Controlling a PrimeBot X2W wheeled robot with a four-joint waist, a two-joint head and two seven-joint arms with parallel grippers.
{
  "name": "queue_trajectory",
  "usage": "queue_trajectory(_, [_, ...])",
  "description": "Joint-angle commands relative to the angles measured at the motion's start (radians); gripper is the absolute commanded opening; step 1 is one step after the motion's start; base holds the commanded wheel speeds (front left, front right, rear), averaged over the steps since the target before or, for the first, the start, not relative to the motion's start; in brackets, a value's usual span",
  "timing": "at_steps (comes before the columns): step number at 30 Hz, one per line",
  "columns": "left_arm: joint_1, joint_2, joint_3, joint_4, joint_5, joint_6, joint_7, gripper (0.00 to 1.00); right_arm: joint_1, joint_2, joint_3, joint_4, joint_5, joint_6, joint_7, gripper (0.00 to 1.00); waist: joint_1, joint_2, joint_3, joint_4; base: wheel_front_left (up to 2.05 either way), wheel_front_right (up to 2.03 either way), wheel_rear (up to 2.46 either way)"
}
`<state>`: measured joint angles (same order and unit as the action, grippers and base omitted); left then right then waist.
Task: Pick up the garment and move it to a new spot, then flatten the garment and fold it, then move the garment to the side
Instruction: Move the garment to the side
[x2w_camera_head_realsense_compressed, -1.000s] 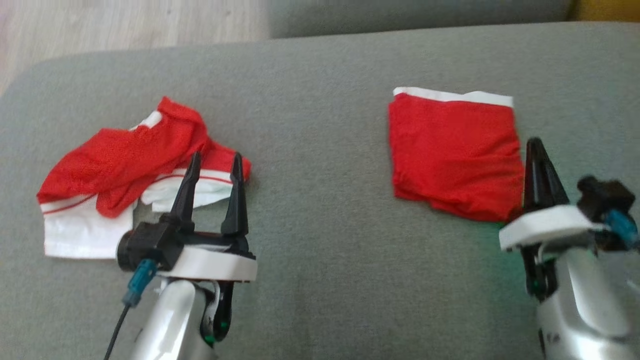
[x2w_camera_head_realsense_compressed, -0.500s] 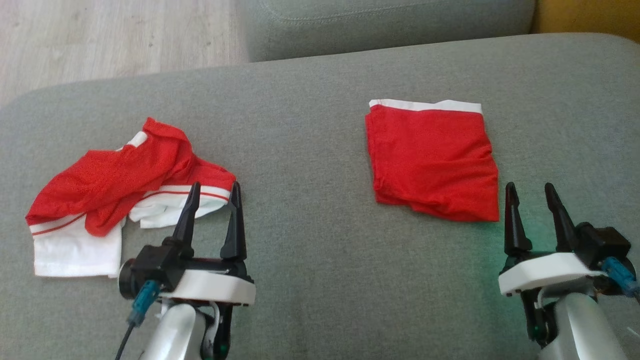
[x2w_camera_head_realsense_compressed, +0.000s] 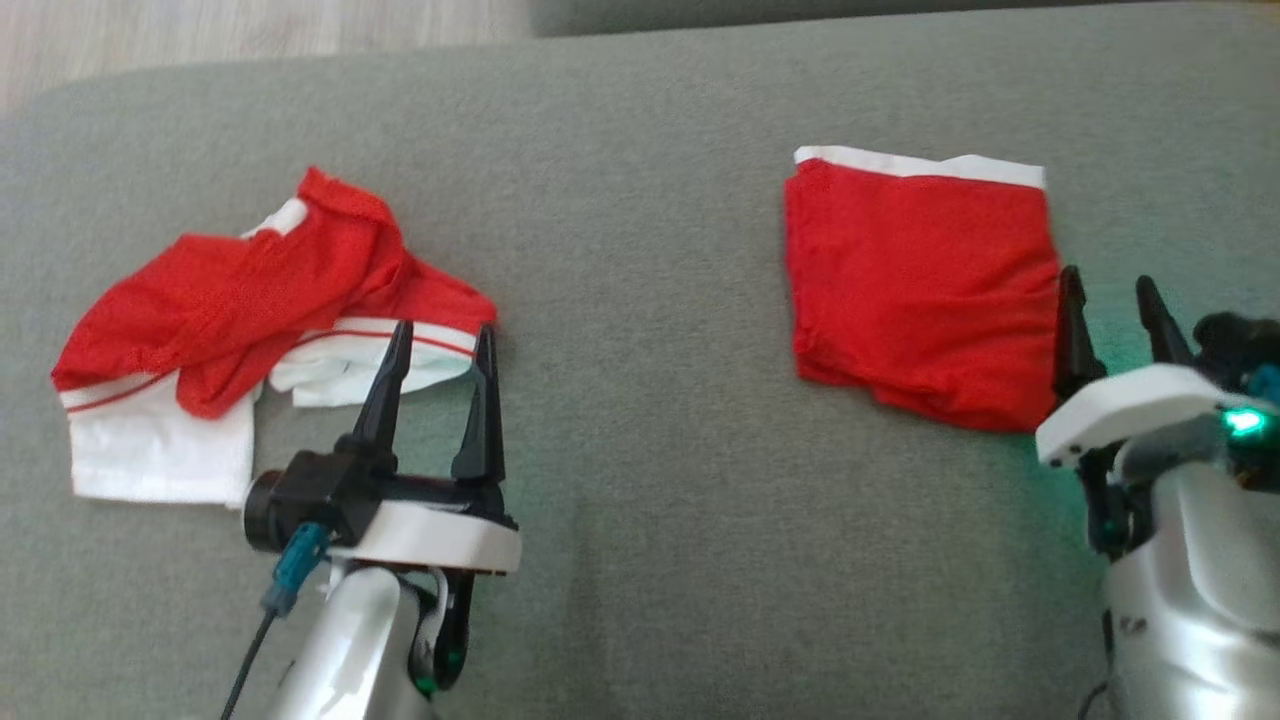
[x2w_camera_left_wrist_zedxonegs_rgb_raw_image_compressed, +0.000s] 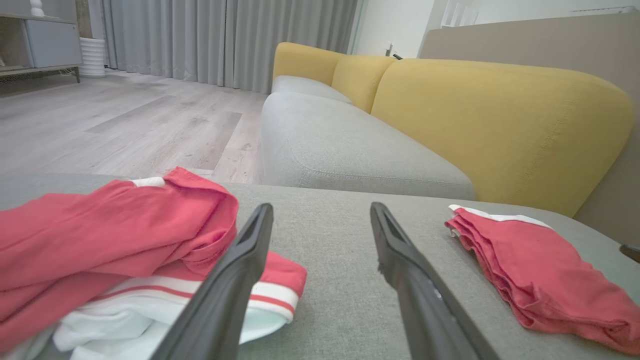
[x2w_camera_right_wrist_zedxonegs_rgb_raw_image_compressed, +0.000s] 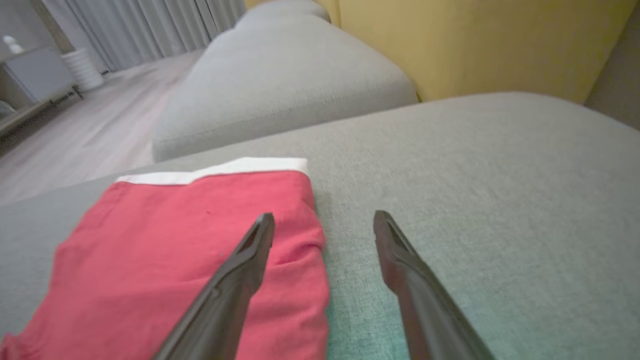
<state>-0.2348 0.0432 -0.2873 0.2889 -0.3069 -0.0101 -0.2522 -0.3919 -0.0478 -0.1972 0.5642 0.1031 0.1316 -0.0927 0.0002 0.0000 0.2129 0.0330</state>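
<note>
The grey cushion (x2w_camera_head_realsense_compressed: 640, 480) carries two pieces of clothing, well apart. The folded garment (x2w_camera_head_realsense_compressed: 920, 290) lies flat at the far right as a red rectangle with a white band along its far edge. The crumpled garment (x2w_camera_head_realsense_compressed: 250, 320) lies at the left, a loose red heap over white cloth with a red stripe. The right gripper (x2w_camera_head_realsense_compressed: 1107, 278) stands with its jaws spread wide and nothing between them. Its left finger lies over the right edge of the folded garment and its right finger over bare cushion; contact with the cloth cannot be determined. The left gripper (x2w_camera_head_realsense_compressed: 443, 330) is likewise spread wide and holds nothing. Its fingertips sit at the near right edge of the crumpled garment, and the left finger crosses the striped white hem in the left wrist view. A yellow backrest (x2w_camera_left_wrist_zedxonegs_rgb_raw_image_compressed: 500, 115) rises beyond the cushion, with a wooden floor (x2w_camera_left_wrist_zedxonegs_rgb_raw_image_compressed: 125, 120) at the far left.
</note>
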Motion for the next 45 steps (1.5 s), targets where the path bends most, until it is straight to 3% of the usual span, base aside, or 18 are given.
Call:
queue_trajectory(1, [-0.044,0.007,0.023,-0.026,0.004,-0.004,-0.01,1.0,-0.06,-0.002,-0.004,0.006,-0.017,-0.001,0.026,1.0,-0.0002,0.0,0.033,0.031,0.0,0.0,0.0])
queue_trajectory(6, [-0.056,0.007,0.017,-0.027,0.002,-0.002,-0.01,1.0,-0.134,-0.002,-0.032,0.121,-0.005,-0.001,0.132,1.0,-0.0002,0.0,0.063,0.054,0.0,0.0,0.0])
queue_trajectory(12, [-0.062,0.007,0.017,-0.022,0.004,-0.005,-0.01,1.0,-0.167,-0.011,0.015,0.225,0.005,-0.001,0.211,1.0,-0.0002,0.0,0.069,0.066,0.0,0.0,0.0])
queue_trajectory(13, [-0.063,0.007,0.018,-0.021,0.004,-0.005,-0.01,1.0,-0.169,-0.018,0.031,0.239,0.003,-0.001,0.217,0.75,-0.0002,0.0,0.068,0.067,0.0,0.0,0.0])
queue_trajectory(14, [-0.064,0.007,0.018,-0.019,0.005,-0.005,-0.01,1.0,-0.172,-0.027,0.041,0.247,0.003,-0.001,0.21,0.02,-0.0002,0.0,0.065,0.067,0.0,0.0,0.0])
queue_trajectory(25, [-0.037,0.007,0.038,-0.016,0.012,-0.002,-0.01,1.0,-0.184,-0.149,0.148,0.236,-0.043,-0.001,0.141,0.0,-0.0002,0.0,0.0,0.024,0.0,0.0,0.0])
queue_trajectory(30, [-0.042,0.007,0.032,-0.025,0.006,0.001,-0.01,1.0,-0.168,-0.291,0.241,0.208,-0.049,-0.001,0.187,0.0,-0.0002,0.0,0.0,0.012,0.0,0.0,0.0])
queue_trajectory(34, [-0.052,0.007,0.032,-0.034,0.007,-0.002,-0.01,1.0,-0.165,-0.457,0.283,0.208,-0.064,-0.001,0.21,0.0,-0.0002,0.0,0.028,0.018,0.0,0.0,0.0])
queue_trajectory(39, [-0.066,0.007,0.037,-0.036,0.012,-0.007,-0.01,1.0,-0.181,-0.609,0.265,0.243,-0.108,-0.001,0.209,0.0,-0.0002,0.0,0.07,0.04,0.0,0.0,0.0])
queue_trajectory(45, [-0.084,0.007,0.042,-0.032,0.016,-0.018,-0.01,1.0,-0.222,-0.644,0.17,0.287,-0.161,-0.001,0.204,0.0,-0.0002,0.0,0.101,0.064,0.0,0.0,0.0])
